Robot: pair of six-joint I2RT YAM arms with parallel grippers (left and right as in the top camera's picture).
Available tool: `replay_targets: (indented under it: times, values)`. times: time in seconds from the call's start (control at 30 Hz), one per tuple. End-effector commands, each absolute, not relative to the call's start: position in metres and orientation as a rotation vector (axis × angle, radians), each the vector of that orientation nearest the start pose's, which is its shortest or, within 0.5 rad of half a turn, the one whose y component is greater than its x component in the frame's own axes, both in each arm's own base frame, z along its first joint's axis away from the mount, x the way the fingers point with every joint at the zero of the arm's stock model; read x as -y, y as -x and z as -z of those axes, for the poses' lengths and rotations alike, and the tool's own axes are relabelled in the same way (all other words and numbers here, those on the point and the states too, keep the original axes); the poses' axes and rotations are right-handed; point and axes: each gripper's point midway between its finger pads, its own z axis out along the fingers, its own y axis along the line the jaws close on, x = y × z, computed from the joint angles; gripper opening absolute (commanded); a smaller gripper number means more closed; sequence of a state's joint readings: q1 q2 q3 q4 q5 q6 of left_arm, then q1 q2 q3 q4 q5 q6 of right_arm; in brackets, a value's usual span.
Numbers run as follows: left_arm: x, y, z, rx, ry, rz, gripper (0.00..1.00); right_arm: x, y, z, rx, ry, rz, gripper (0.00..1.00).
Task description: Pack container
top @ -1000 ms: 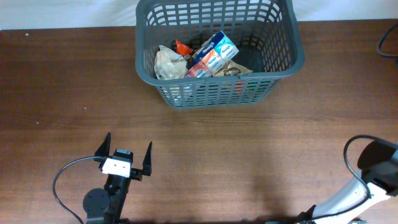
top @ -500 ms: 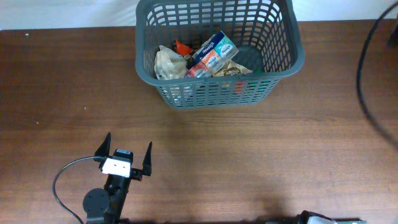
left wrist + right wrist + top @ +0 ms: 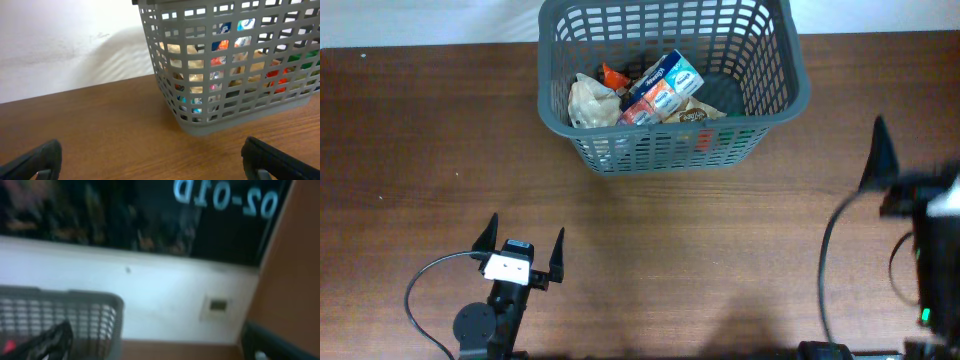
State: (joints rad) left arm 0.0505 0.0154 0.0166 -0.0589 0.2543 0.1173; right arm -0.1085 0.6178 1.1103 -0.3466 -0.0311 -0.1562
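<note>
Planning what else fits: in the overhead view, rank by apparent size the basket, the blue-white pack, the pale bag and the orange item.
1. basket, by far.
2. blue-white pack and pale bag: look alike, so unranked.
3. orange item, smallest, though mostly hidden.

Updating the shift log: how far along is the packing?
Done: a blue-white box, a pale bag and a brown packet lie inside the container. In hand: nothing; the left pincer and right pincer stand open and empty. Left: no loose item shows on the table, so packing looks finished.
</note>
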Motion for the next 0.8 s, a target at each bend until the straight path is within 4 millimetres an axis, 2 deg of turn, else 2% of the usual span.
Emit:
replay_targets:
  times: [0.0, 0.17, 0.37, 0.5, 0.77]
  values:
    - [0.031, -0.243, -0.162, -1.605, -0.263, 0.061, 0.99, -0.011, -0.223, -0.451, -1.358, 0.187, 0.070, 0.99]
    - [0.031, -0.243, -0.162, -1.605, -0.263, 0.061, 0.99, -0.036, -0.202, -0.420, -1.236, 0.297, -0.006, 0.99]
    - [0.031, -0.243, -0.162, -1.605, -0.263, 0.061, 0.99, -0.051, -0.191, -0.380, -1.166, 0.342, -0.060, 0.99]
    - [0.031, -0.243, -0.162, -1.605, -0.263, 0.061, 0.99, -0.053, -0.197, -0.355, -1.160, 0.348, -0.068, 0.99]
    - [0.031, -0.243, -0.162, -1.605, -0.263, 0.061, 0.99, -0.038, -0.220, -0.314, -1.219, 0.271, -0.019, 0.99]
